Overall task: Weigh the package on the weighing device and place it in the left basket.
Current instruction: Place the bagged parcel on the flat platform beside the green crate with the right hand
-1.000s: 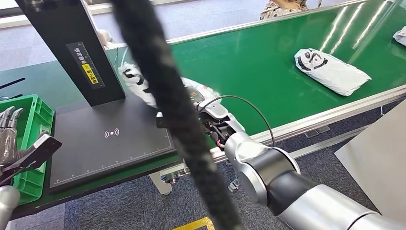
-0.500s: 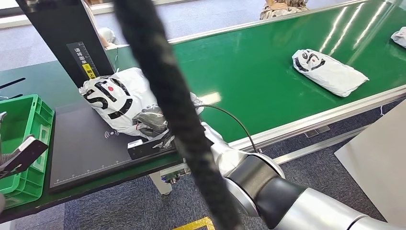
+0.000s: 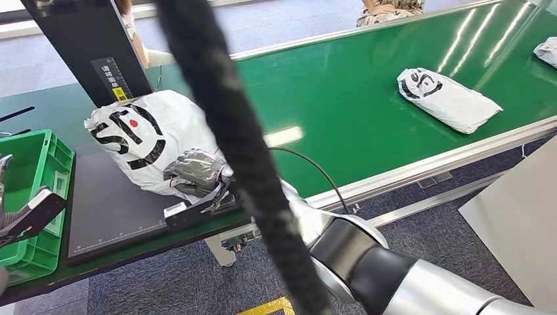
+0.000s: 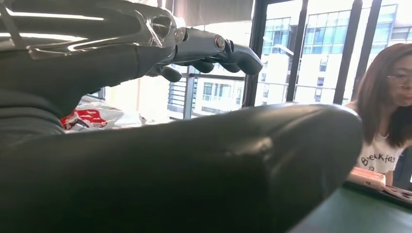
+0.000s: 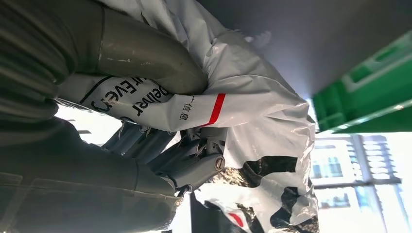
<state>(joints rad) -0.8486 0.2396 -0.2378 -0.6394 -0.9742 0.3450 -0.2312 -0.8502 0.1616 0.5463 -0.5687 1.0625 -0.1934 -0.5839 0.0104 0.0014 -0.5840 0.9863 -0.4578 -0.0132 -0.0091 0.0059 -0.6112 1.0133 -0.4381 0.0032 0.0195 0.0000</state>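
Head view, looking down at a workstation beside a green conveyor belt (image 3: 355,85). A white plastic package (image 3: 148,141) with bold black markings & a small red dot is over the back part of the flat black scale (image 3: 111,203), close to the black post (image 3: 92,52) rising from the scale's far edge. Can't tell if the package's weight is fully on the scale.

The right robot hand (image 3: 197,174) comes in from the lower right on a silver arm and is closed on the package's near end, its fingers buried in crumpled plastic. In the right wrist view, the thick grey thumb (image 5: 145,53) presses into the white wrap (image 5: 252,92) from one side, w/ darker fingers (image 5: 189,160) clamped on the other; a red stripe & printed text show on the bag between them.

The left robot hand (image 3: 29,213) sits at the far left edge, just beside the green basket (image 3: 49,151), apart from the package. In the left wrist view its fingers (image 4: 214,48) are spread, slightly curled, w/ nothing in them. A person (image 4: 388,116) is seen beyond, in front of windows.

A thick black cable (image 3: 230,131) crosses the head view diagonally, close to the camera, hiding part of the right arm. Further along the belt lies a second white package (image 3: 446,98), well apart from both hands, and a third bag (image 3: 548,49) at the right edge.
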